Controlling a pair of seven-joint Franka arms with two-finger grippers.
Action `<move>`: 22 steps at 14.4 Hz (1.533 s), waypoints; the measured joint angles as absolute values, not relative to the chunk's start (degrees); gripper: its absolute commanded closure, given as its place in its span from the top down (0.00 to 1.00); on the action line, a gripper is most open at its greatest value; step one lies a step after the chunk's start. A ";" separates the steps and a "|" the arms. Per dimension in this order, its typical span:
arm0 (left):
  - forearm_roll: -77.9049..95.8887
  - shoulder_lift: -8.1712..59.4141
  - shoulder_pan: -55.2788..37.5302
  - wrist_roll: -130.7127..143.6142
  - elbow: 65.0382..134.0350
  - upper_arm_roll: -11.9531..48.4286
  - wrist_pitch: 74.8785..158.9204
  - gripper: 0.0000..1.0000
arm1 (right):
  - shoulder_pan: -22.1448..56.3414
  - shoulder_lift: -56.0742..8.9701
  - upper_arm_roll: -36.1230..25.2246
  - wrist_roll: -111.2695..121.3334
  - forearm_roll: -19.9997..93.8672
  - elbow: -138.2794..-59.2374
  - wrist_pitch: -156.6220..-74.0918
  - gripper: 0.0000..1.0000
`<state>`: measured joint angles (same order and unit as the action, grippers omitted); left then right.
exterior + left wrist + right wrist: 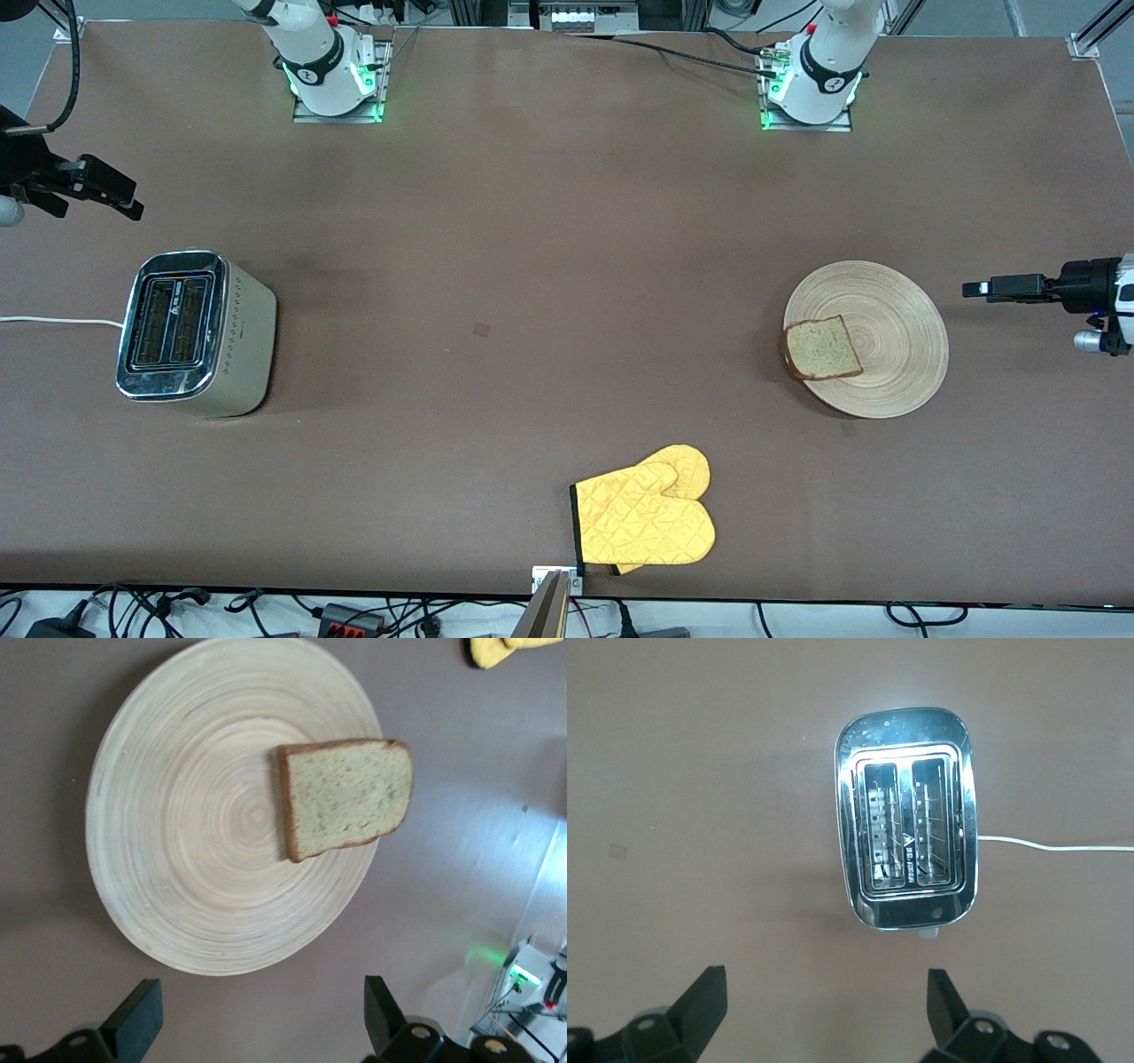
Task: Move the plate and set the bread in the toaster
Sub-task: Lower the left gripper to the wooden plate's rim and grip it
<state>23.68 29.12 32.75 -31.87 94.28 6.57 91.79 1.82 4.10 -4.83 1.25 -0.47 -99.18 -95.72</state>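
a wide brown bench (549, 266) seen from a high camera, with two robot arms based along its upper edge.

toward the left arm's end of the bench sits the plate (886, 354), round, pale wood with ring grain. the bread (822, 348), a squarish light brown slice with a darker crust, lies on the plate at the rim that faces the toaster, its crust edge reaching just past the rim. in the left wrist view the plate (195, 833) fills most of the picture and the bread (345, 799) lies flat across its edge.

the left hand (974, 289) hangs in the air just off the plate's rim on the side away from the toaster, over bare bench. its fingers (133, 1023) are spread wide apart and grasp nothing.

toward the right arm's end stands the toaster (190, 332), upright, chrome top with two open slots, beige sides, a white cord (58, 321) trailing off the bench edge. the right wrist view looks straight down on the toaster (905, 819), both slots empty.

the right hand (124, 202) hangs over bare bench near the toaster. its fingers (700, 1005) are also spread apart, holding nothing.

a yellow quilted oven mitt (645, 520) lies flat at the bench edge nearest the front camera, well apart from plate and toaster.
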 measured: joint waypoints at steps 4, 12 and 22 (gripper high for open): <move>23.77 35.42 34.62 -37.90 92.90 6.58 91.87 1.00 | 1.82 4.10 -4.83 1.25 -0.47 -99.18 -95.72 1.00; 26.47 42.48 37.32 -41.94 90.04 6.60 96.25 0.92 | 1.83 4.10 -4.82 1.25 -0.47 -99.18 -95.73 1.00; 29.19 46.03 36.94 -42.09 90.04 7.56 97.65 0.37 | 1.83 4.10 -4.82 1.25 -0.47 -99.18 -95.73 1.00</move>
